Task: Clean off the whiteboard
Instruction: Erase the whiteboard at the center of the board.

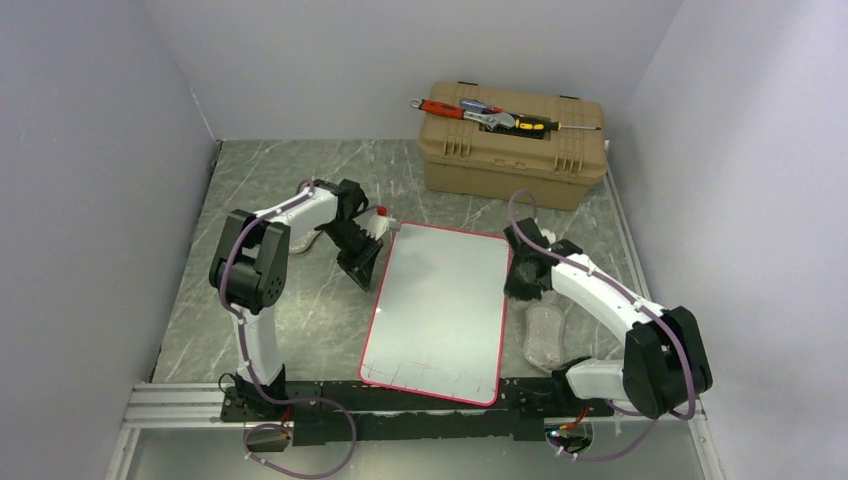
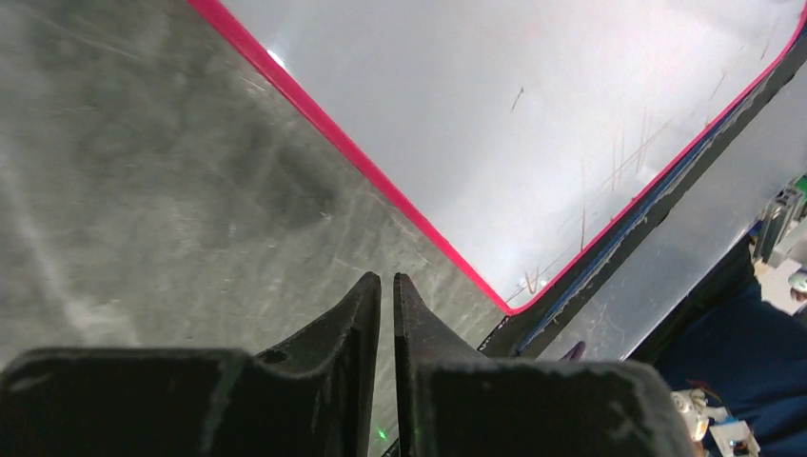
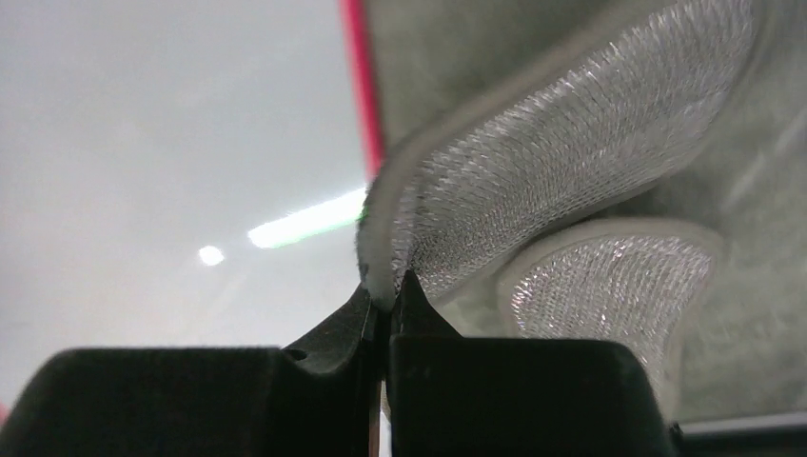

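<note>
Right gripper (image 3: 385,297) clenched on the grey piped rim of a silvery mesh cloth (image 3: 571,143). Left gripper (image 2: 387,283): we note only a thin slit, nothing in it. Whiteboard (image 1: 440,300) lies flat on the marbled grey table (image 1: 305,320) between the arms; it is glossy and red-rimmed. Faint pen strokes (image 2: 619,162), unreadable.
</note>
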